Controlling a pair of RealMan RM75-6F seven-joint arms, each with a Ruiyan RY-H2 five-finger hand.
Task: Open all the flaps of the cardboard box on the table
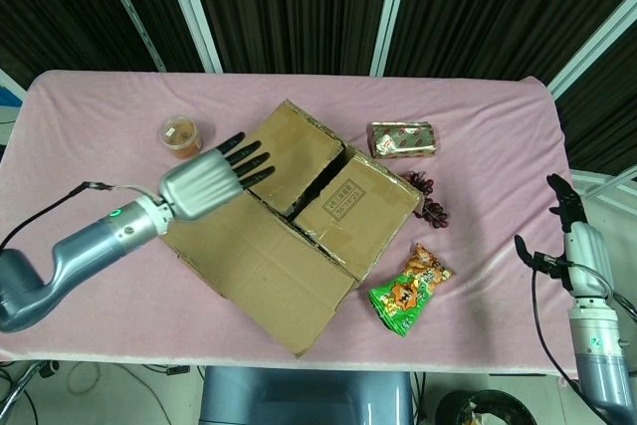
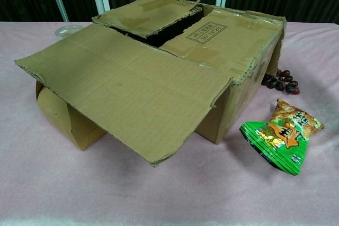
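Your left hand (image 1: 204,183), fingers spread and empty, should hook the cardboard box's (image 1: 299,221) far-left flap (image 1: 284,154) edge and lift outward.

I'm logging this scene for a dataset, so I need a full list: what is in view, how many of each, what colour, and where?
brown cardboard box: one, table centre, near flap folded out, two inner flaps still down
pink tablecloth-covered table: one, under everything
clear plastic cup with orange contents: one, left of the box
shiny red-and-gold foil packet: one, behind the box's right corner
dark red grapes: one bunch, right of the box
green snack bag: one, front right of the box
left robot hand: silver and black, fingers spread over the box's left inner flap
right robot hand: silver and black, fingers spread, empty, at the table's right edge
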